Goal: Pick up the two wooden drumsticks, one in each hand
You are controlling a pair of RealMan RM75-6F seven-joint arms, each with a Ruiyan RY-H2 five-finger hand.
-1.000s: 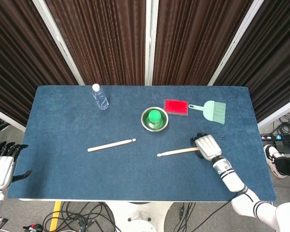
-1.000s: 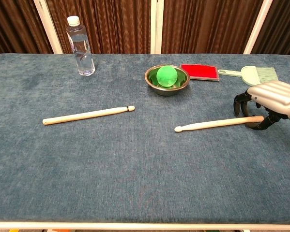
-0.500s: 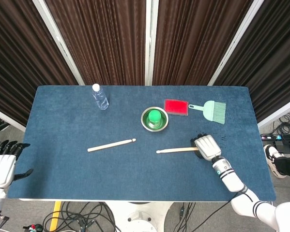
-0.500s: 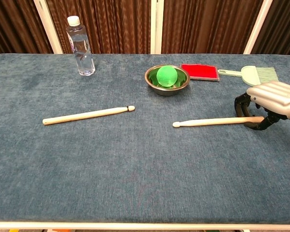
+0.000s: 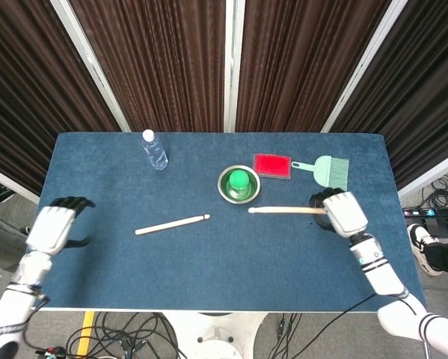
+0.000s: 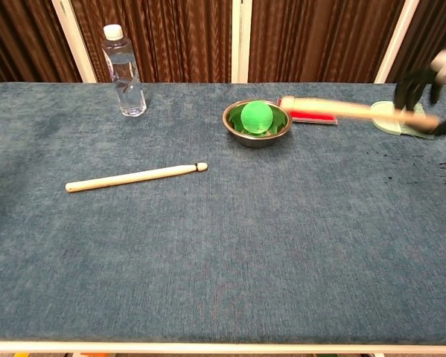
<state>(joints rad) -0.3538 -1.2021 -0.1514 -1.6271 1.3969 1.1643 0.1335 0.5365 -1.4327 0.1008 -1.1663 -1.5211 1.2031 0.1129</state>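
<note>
One wooden drumstick (image 5: 172,224) (image 6: 135,177) lies flat on the blue table (image 5: 119,262) left of centre, tip pointing right. My right hand (image 5: 340,212) (image 6: 431,89) grips the butt end of the other drumstick (image 5: 283,210) (image 6: 330,109) and holds it raised off the cloth, about level, with its tip pointing left toward the bowl. My left hand (image 5: 55,226) hovers over the table's left edge with fingers curled and nothing in it, well left of the lying stick. It does not show in the chest view.
A steel bowl (image 5: 238,184) (image 6: 257,121) with a green ball sits at the centre back. A red pad (image 5: 272,165) and a mint hand brush (image 5: 327,170) lie behind my right hand. A water bottle (image 5: 155,149) (image 6: 124,70) stands at back left.
My right hand has lifted its drumstick off the table and carried it nearly straight up. My left hand has moved in from beside the table's edge to over its left side.
</note>
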